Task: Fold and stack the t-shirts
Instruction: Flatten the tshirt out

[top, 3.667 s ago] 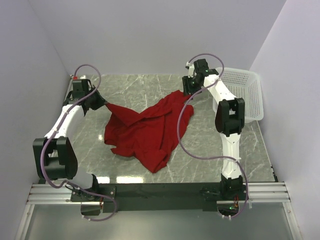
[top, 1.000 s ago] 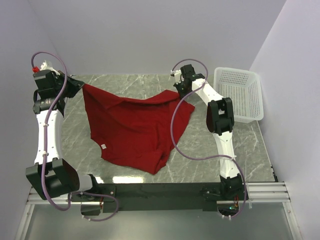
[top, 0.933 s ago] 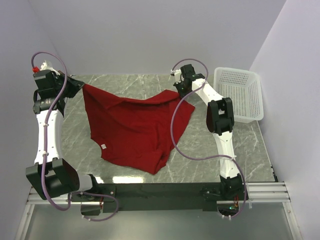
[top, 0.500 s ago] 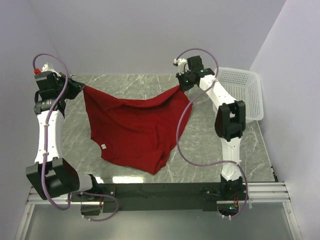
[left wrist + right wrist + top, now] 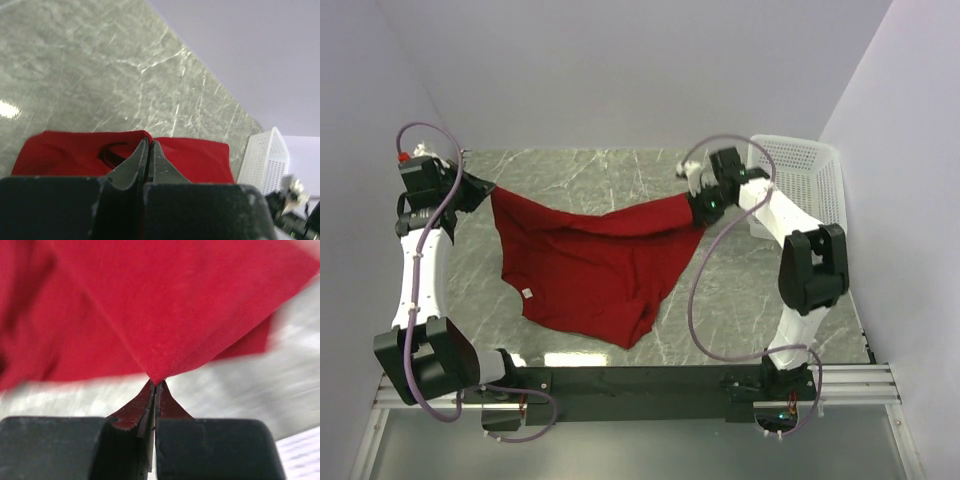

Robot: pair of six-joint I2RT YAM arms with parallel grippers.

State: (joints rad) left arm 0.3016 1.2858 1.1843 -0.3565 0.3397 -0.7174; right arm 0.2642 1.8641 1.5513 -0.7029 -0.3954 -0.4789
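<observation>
Since it sags between arms, t-shirt: seems soft, light; best held at corners;
left gripper: clamped on its edge;
right gripper: clamped likewise

Bright, even light leaves glare patches on the table; the right wrist view is smeared, perhaps by motion.

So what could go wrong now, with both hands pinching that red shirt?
1. The right hand pinches only a small tip of the t-shirt; a harder pull could slip it free.
2. The top edge sags between it and the left hand, and the lower part lies partly folded over on the table, so it may not spread flat.
</observation>
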